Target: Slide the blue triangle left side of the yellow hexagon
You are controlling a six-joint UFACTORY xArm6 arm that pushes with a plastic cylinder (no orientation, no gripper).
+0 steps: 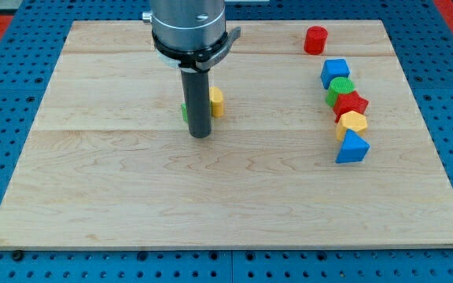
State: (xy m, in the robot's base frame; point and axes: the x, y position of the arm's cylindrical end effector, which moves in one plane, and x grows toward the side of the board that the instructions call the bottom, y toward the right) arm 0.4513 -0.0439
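The blue triangle lies at the view's right, at the bottom end of a column of blocks. The yellow hexagon sits just above it, touching it. My tip rests on the board left of centre, far to the left of both. A yellow block shows right behind the rod on its right, and a green block peeks out on its left; both are partly hidden.
Above the yellow hexagon the column holds a red star-like block, a green block and a blue cube. A red cylinder stands near the top edge. The wooden board lies on a blue pegboard.
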